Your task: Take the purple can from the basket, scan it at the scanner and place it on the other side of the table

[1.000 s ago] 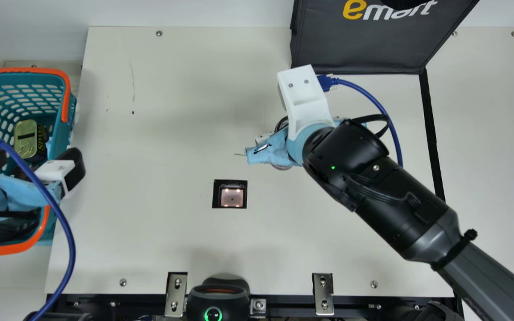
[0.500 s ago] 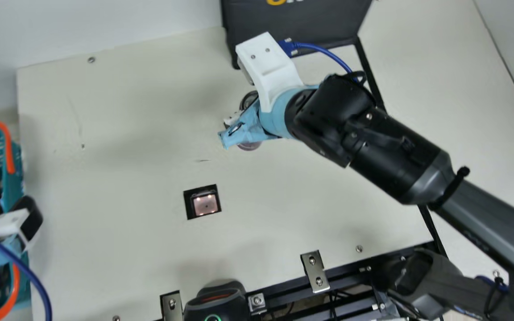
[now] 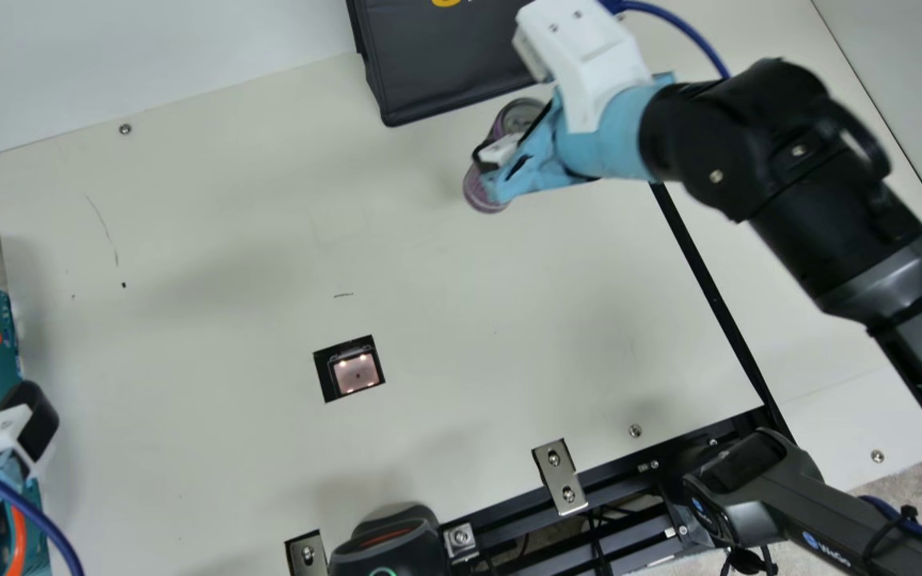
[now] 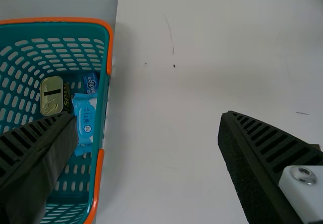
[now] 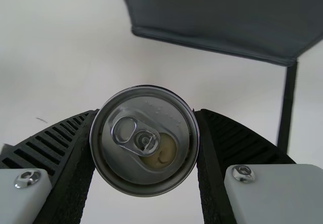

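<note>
Tabletop edge, near side: a black device with a green ring (image 3: 385,548) stands here, and metal brackets (image 3: 560,478) are fixed along this edge of the tabletop (image 3: 229,400).
Scanner (image 3: 355,373): it is set into the tabletop, a pinkish lit window inside a black square frame.
Left end effector (image 3: 9,436): at the table side of the basket (image 3: 3,328); in the left wrist view its two ribbed fingers are wide apart, and it has hold of nothing.
Basket: teal with orange rim, at the left side of the tabletop; inside lie a tin with gold lid (image 4: 51,95), a light blue packet (image 4: 85,118) and a small dark blue packet (image 4: 91,82).
Right end effector (image 3: 493,170): beyond the scanner and to its right, partly open, as wide as the can; it has hold of the purple can (image 3: 479,192), one finger pressed on each side.
Purple can: between these fingers, near the black bag, its lid with the ring-pull facing the right wrist camera; if its bottom touches the tabletop, I cannot tell.
Black bag (image 3: 441,68): at the far edge of the tabletop.
Wall (image 3: 149,48): pale, behind the far edge.
</note>
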`<state>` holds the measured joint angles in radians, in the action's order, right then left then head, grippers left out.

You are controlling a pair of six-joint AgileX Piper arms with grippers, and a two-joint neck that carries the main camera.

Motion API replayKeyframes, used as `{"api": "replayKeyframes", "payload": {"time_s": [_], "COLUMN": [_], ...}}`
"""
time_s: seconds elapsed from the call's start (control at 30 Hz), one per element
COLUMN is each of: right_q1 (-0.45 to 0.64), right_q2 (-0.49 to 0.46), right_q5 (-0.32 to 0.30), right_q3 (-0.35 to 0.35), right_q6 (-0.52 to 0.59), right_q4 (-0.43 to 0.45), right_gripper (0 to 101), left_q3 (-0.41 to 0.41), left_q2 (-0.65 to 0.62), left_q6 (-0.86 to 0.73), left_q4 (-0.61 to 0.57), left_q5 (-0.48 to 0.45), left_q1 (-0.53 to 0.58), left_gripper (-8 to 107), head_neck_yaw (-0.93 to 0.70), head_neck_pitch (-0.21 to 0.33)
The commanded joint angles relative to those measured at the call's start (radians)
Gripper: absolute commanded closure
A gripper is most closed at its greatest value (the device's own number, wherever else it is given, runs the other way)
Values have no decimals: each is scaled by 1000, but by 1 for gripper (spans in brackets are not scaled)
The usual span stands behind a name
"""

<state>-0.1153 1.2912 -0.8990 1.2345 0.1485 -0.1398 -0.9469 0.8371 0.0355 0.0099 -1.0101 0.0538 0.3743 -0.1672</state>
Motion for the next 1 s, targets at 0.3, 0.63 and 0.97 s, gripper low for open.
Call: {"api": "replayKeyframes", "payload": {"time_s": [0.3,0.63,0.97], "right_q1": [407,568,629], "right_q2": [66,194,358], "right_q5": [-1,33,46], "right_q3": [77,181,336], "right_q6": [315,375,349], "right_q4": [-94,-103,-55], "right_gripper": [101,101,101], "left_q3": [0,0,0], "left_q2": [0,0,0], "left_q6": [0,0,0], "left_q4": [0,0,0], "left_q5": [0,0,0], "left_q1": [0,0,0], "left_gripper": [9,9,9], "head_neck_yaw": [2,2,2], "head_neck_pitch": [29,29,29]}}
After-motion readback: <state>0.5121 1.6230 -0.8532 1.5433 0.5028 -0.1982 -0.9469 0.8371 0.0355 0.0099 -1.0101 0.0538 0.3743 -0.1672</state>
